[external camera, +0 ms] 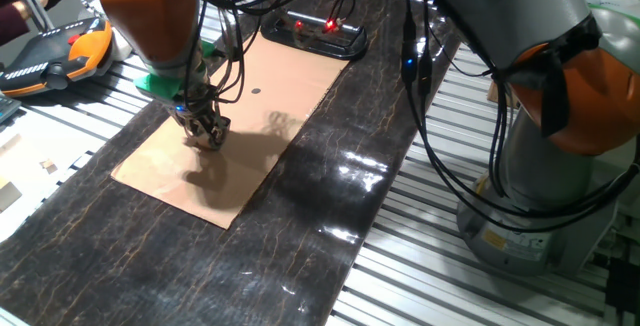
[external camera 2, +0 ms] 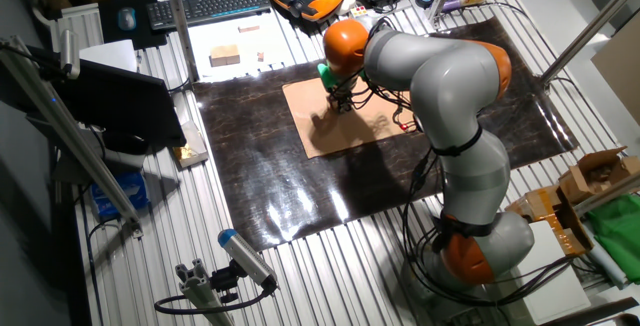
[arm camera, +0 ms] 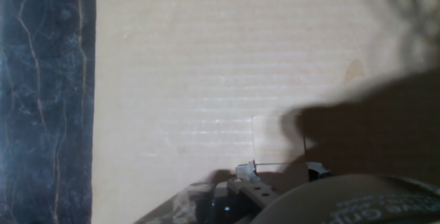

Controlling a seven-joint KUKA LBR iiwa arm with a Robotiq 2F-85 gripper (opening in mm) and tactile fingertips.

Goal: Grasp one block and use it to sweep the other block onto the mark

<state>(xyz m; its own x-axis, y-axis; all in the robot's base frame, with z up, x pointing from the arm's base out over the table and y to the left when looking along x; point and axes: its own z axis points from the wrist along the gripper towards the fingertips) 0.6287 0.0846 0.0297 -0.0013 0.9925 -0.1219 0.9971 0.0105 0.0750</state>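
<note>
Right now the gripper (external camera: 210, 132) is down low on the tan cardboard (external camera: 275, 86), near the sheet's left-middle in one fixed view, fingertips at or just above the surface. Something tan sits betw. the fingertips there, small and shadowed: it's a block, and the hand is clamped on it. In the hand view a pale tan block (arm camera: 278, 139) shows by the finger hardware at the bottom edge, half lit, half in the arm's shadow; whether this is the one the fingers touch can't be made out. Other blocks show on the white area beside the mat. The mark (external camera: 256, 92), a tiny dark dot, sits on the cardboard up and to the right of the gripper, apart from it. The cardboard lies on a dark marbled mat (external camera: 330, 196) over a slatted metal table (external camera: 420, 266). An orange-and-black pendant (external camera: 55, 51) rests at the table's far left, and a black box w/ red lights (external camera: 315, 31) sits beyond the cardboard's far end.
</note>
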